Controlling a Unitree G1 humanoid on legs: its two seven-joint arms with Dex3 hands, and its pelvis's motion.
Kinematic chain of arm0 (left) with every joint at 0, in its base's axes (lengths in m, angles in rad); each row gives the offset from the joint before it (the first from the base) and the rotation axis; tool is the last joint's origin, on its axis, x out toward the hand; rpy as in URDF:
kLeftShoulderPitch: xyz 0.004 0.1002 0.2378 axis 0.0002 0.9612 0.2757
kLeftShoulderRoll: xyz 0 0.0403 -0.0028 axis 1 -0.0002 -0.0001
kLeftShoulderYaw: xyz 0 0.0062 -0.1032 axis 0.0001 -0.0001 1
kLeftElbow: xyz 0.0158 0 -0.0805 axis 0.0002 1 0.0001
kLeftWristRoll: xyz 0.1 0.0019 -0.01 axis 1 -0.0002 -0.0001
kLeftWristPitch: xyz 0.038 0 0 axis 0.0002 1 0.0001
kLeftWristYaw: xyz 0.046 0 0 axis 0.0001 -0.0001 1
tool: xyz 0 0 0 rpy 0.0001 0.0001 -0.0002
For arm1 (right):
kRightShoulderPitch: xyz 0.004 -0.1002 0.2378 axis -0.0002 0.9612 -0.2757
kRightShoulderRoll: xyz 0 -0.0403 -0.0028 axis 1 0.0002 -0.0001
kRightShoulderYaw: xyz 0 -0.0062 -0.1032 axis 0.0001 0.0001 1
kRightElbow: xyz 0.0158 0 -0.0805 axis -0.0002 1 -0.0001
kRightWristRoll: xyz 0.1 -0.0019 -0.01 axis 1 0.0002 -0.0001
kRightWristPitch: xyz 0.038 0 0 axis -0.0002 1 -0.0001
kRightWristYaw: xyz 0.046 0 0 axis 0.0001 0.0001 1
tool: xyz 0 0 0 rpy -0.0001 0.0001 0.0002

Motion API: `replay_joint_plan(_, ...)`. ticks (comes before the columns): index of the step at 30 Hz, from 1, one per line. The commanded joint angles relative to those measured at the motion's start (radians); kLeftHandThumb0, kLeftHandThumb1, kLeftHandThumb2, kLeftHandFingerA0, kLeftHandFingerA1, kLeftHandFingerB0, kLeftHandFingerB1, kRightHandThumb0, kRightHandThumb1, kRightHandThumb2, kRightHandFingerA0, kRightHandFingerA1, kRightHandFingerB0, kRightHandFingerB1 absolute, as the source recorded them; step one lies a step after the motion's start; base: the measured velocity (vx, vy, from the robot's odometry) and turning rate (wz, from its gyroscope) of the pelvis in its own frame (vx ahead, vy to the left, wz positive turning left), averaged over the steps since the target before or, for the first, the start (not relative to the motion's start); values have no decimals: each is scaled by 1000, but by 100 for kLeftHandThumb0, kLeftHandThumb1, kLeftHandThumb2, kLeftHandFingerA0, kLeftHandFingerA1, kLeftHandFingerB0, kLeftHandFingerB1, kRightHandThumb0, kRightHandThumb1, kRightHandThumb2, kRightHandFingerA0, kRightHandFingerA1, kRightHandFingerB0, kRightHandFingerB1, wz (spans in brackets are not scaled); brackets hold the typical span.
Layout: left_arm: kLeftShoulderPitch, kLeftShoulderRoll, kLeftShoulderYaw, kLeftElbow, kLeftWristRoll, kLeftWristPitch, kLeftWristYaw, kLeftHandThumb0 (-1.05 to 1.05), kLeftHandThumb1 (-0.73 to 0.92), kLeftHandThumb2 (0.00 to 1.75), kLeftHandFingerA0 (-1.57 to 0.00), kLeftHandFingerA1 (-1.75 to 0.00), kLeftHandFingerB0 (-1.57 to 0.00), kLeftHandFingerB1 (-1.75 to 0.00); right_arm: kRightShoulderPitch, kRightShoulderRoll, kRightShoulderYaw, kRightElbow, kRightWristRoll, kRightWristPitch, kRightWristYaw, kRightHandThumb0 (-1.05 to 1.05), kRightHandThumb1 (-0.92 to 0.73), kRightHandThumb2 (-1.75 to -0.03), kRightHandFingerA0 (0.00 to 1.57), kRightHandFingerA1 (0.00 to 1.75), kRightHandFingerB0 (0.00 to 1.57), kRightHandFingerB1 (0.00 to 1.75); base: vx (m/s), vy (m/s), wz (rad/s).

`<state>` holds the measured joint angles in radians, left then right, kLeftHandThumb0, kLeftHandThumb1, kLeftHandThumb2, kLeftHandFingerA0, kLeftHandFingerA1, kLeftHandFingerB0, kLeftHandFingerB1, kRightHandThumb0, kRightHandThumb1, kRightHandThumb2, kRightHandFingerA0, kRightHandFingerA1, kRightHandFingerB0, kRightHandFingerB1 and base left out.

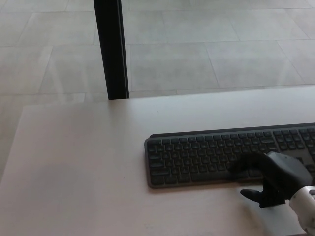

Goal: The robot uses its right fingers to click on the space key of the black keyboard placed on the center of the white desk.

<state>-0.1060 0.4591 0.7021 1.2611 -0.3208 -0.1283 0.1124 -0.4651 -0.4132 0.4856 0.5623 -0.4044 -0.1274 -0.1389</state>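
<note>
Item one: we record a black keyboard [216,156] lying flat on the white desk [88,167], right of the desk's middle in the head view, its right end cut by the picture's edge. The space key sits in its near row. Item two: the right hand [268,179], black, enters from the lower right; one finger [241,164] reaches onto the keyboard's near rows, while the thumb [252,194] points out over the bare desk, apart from it, holding nothing. Whether the finger presses the space key we cannot tell. Item three: behind the desk, a black post [110,49] stands on a tiled floor [206,44].
</note>
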Motion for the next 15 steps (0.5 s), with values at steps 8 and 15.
replay_joint_plan(8, 6, 19, -28, 0, -2, -31, 6, -42, 54, 56, -79, -91, -79, -59, -20, 47, -2, 46, -120, -15, -25, -27, -57, -59, 90, 130, 68, 44, 0, 0, 0)
replay_joint_plan(15, -1, 24, -30, 5, -11, -26, 8, -42, 53, 56, -83, -90, -79, -58, -13, 50, 34, 53, -188, -53, -41, -29, -58, -57, 85, 147, 70, 46, 0, 0, 0)
